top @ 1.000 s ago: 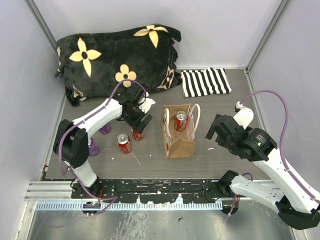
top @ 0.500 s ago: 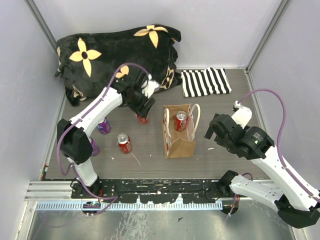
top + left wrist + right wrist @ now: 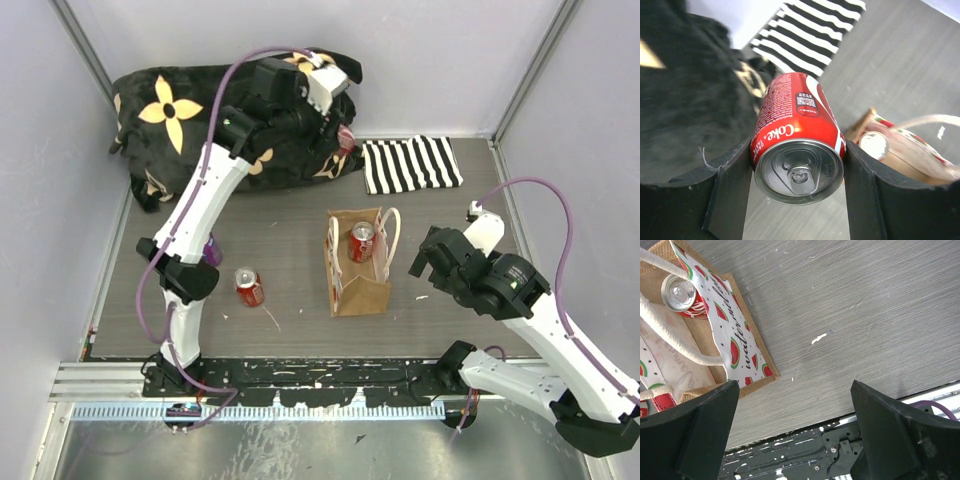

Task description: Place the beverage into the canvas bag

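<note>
My left gripper (image 3: pixel 338 128) is raised high over the far side of the table, by the black pillow, and is shut on a red Coke can (image 3: pixel 346 138). In the left wrist view the can (image 3: pixel 797 127) sits gripped between both fingers (image 3: pixel 732 190), its top towards the camera. The tan canvas bag (image 3: pixel 362 285) stands upright mid-table, below and nearer than the held can, with one red can (image 3: pixel 361 242) inside. It shows in the left wrist view (image 3: pixel 905 160) and the right wrist view (image 3: pixel 705 335). My right gripper (image 3: pixel 424 262) is open and empty, just right of the bag.
Another red can (image 3: pixel 248 287) stands left of the bag, and a purple can (image 3: pixel 210 251) further left beside my left arm. A black flowered pillow (image 3: pixel 200 110) lies at the back left. A black-and-white striped cloth (image 3: pixel 410 164) lies at the back right.
My left gripper has lifted the red can from the table left of the bag and carried it up and to the far right. The right arm has barely moved.
</note>
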Tool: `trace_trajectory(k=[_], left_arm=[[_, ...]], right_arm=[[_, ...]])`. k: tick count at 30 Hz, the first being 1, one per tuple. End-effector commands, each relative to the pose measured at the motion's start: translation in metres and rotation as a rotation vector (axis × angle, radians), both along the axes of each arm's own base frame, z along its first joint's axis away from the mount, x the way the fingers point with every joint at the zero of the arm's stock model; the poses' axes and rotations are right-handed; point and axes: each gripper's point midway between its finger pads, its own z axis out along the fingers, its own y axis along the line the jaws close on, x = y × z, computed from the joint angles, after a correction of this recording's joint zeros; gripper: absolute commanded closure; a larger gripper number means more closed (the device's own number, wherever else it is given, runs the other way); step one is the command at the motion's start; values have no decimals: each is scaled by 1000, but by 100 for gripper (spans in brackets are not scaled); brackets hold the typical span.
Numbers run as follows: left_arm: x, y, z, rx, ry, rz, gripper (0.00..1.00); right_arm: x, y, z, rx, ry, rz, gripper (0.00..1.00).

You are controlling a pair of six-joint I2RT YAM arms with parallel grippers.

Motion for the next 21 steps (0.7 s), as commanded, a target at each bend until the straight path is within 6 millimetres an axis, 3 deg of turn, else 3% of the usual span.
trace_trajectory(k=[1,4,15,21], left_arm=[[-45,-53,-2,-60,37,-173,100],[-66,-66,-17,-47,74,-208,100],[-100,-61,-79,80,223,-232,100],[-109,-43,-86,141,221,-230,100]], right_arm=[[1,-5,8,28,-53,-29,0],[-3,-8,7,37,-53,-36,0],[-11,-13,1,46,-44,-42,0],[-15,-16,0,50,-41,-46,0]])
